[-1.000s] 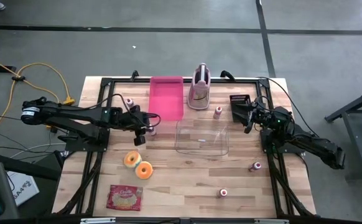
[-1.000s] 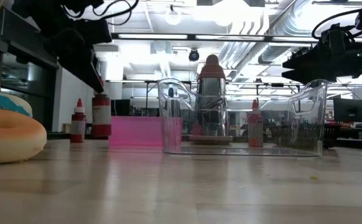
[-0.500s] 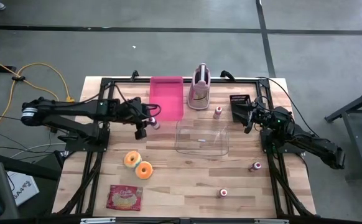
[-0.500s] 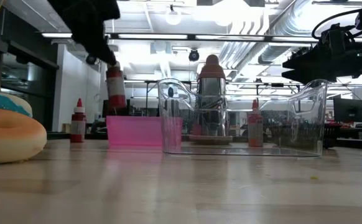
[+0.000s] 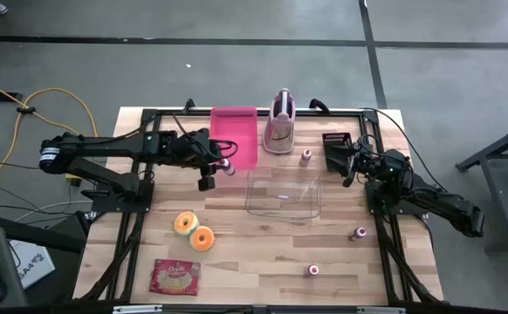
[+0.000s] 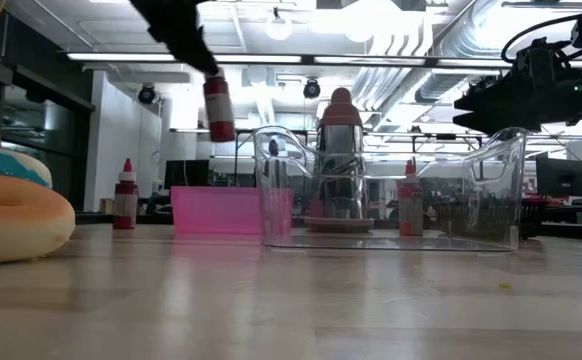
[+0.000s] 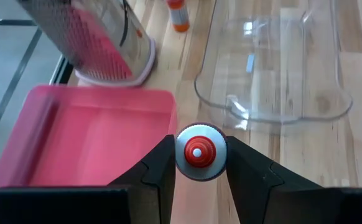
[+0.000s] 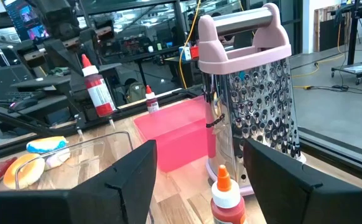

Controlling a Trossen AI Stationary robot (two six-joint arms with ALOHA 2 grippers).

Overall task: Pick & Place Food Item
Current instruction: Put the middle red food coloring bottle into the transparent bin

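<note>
A small red sauce bottle (image 6: 218,108) with a white label hangs in the air, with my left gripper (image 5: 225,167) shut on it. It is above the gap between the pink tray (image 5: 234,135) and the clear container (image 5: 282,192). The left wrist view looks down on the bottle's red cap (image 7: 199,151) between the two fingers. My right gripper (image 5: 341,161) waits open near the table's far right, with nothing between its fingers (image 8: 125,180). My left gripper pinches the bottle's upper body, just under the cap (image 7: 199,151), between its two fingers (image 7: 162,165). The fingers slant down at it from the table's left side. The bottle hangs below them, clear of the table, its top tilted back toward the wrist.
A pink-handled grater (image 5: 279,122) stands at the far edge, with a small bottle (image 5: 305,157) beside it. Two more bottles (image 5: 359,233) (image 5: 312,271) stand at the near right. Two donuts (image 5: 193,231) and a red packet (image 5: 174,276) lie at the near left.
My left gripper has risen and gone toward the table's right, toward the clear container, staying shut on the bottle. The bottle, which stood on the table beside the pink tray, is now lifted clear and tilted.
</note>
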